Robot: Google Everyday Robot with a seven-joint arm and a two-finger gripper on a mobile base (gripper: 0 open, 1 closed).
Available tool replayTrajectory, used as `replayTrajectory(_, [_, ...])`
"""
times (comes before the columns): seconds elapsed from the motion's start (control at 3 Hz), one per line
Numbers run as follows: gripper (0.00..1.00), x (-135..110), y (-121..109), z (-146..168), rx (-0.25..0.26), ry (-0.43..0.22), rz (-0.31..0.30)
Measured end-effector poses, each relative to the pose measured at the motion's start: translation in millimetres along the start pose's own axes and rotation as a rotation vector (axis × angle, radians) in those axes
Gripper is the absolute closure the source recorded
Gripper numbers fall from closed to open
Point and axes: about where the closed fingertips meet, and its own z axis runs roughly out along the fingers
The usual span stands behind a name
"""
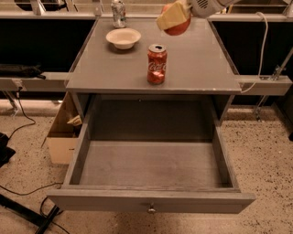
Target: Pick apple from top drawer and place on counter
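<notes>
My gripper (174, 18) is at the top of the camera view, above the far middle of the counter (201, 64). Its yellowish fingers (168, 17) are shut on the red apple (179, 28), which it holds in the air over the counter's back part. The top drawer (151, 164) stands pulled fully open below the counter, with its grey bottom bare. A small round metal knob (150, 210) sits at the centre of its front.
A red Coca-Cola can (157, 64) stands near the counter's front middle. A white bowl (123, 38) sits at the back left, with a silver can (118, 13) behind it. A cardboard box (64, 132) stands on the floor at the left. A cable (263, 50) hangs at the right.
</notes>
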Motion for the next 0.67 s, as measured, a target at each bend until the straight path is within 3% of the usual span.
replayTrajectory(0.33, [1.00, -18.6, -21.3, 1.5, 0.085, -0.071, 0.026])
replayTrajectory(0.67, [1.00, -18.6, -21.3, 1.5, 0.085, -0.071, 0.026])
